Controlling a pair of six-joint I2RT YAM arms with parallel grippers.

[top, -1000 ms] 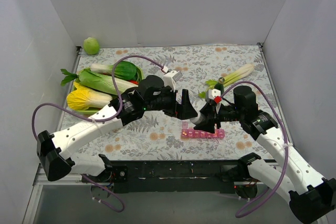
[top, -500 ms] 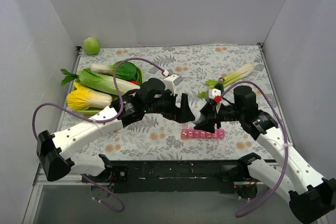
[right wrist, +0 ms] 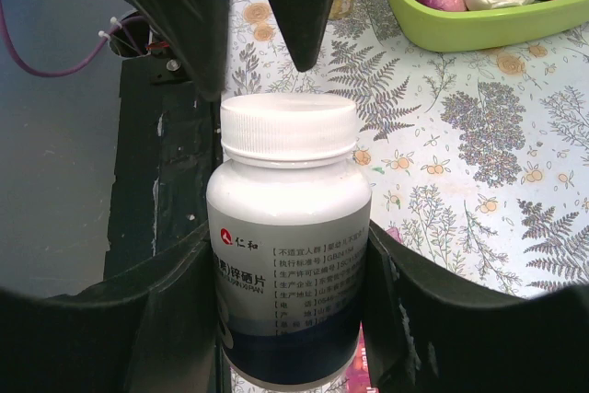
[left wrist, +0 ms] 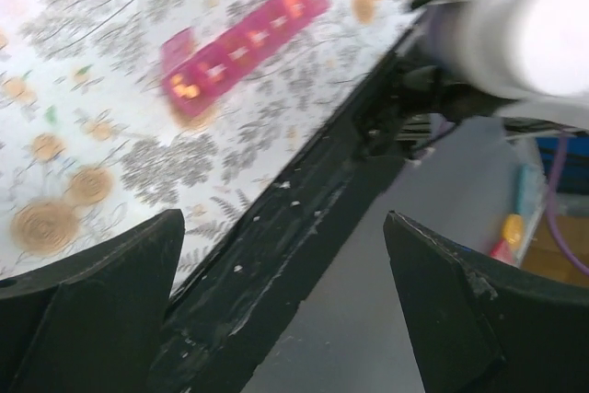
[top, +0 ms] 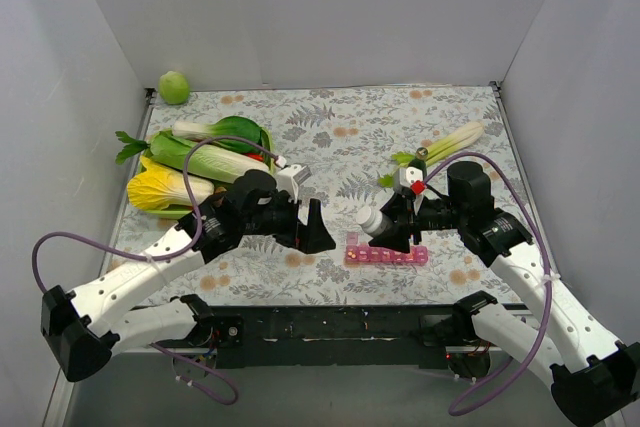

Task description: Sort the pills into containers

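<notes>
One organizer (top: 375, 255) — one bottle (right wrist: 288, 227) — one tray (right wrist: 479, 29).

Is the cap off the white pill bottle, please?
No, the white cap sits on top of the bottle in the right wrist view.

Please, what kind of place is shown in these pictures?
Probably a robot test booth in a lab, not a home. Plain white walls box in a cloth-covered table, two robot arms are bolted at its near edge, and a pink pill organizer lies on the cloth.
</notes>
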